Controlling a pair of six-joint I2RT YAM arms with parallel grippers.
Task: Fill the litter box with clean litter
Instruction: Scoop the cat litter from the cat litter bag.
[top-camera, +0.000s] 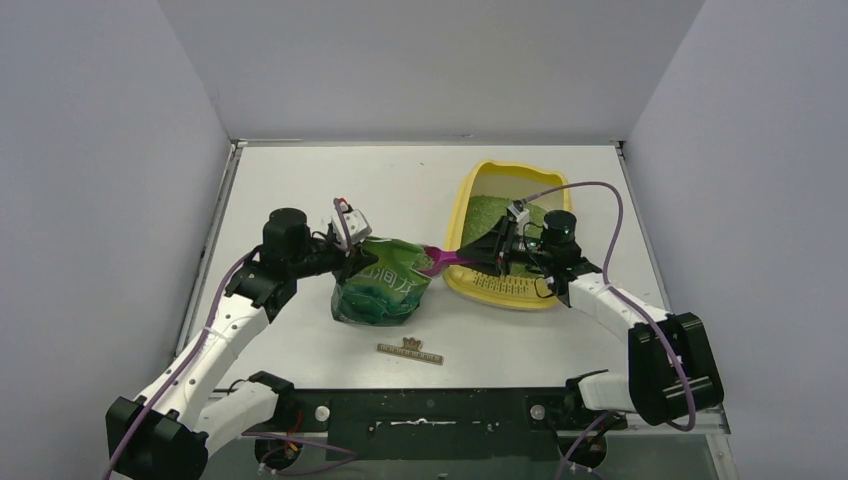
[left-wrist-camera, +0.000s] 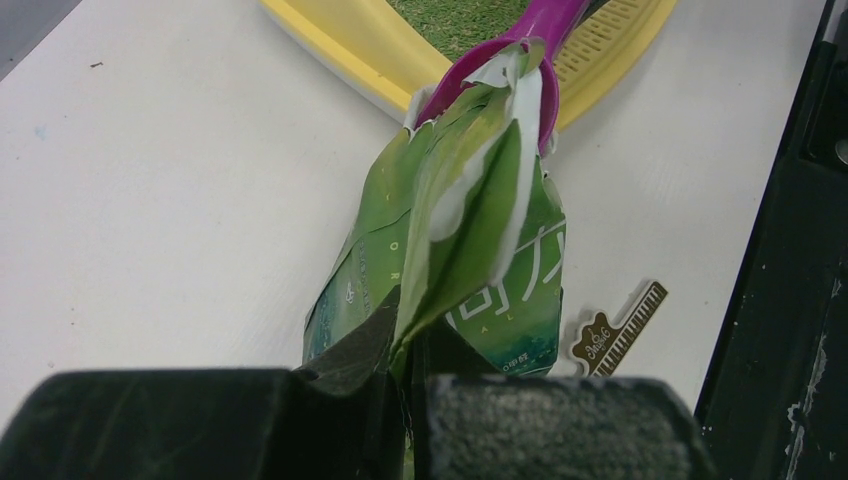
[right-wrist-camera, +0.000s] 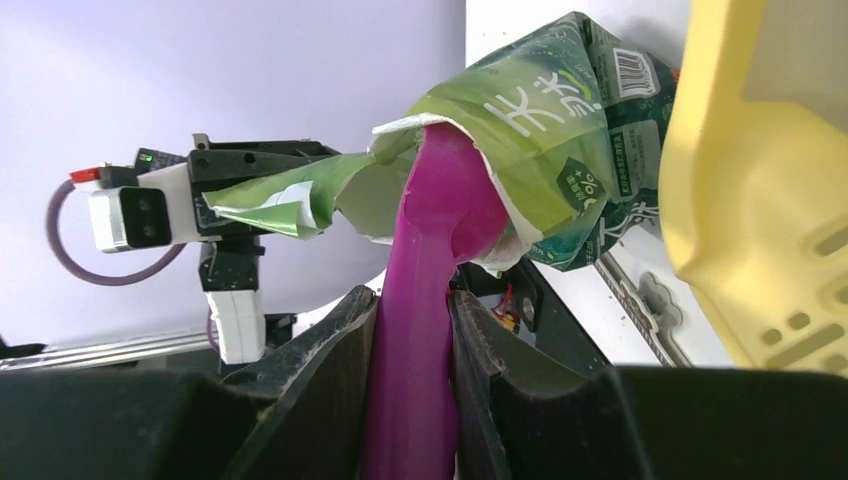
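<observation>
Top view: bright, even overhead light; soft faint shadows around bag (top-camera: 380, 290); white table (top-camera: 300, 190) slightly washed, no hard glare. Left wrist view: left gripper (left-wrist-camera: 405, 350) dark, blurred close to lens; bag sharp, mild sheen. Right wrist view: right gripper (right-wrist-camera: 412, 310) out of focus; scoop (right-wrist-camera: 440, 200) glossy; box (right-wrist-camera: 760, 200) soft.

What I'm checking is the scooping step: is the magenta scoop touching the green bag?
Touching. The right wrist view shows the magenta scoop pushed into the torn mouth of the green bag, whose edge lies on it.
</observation>
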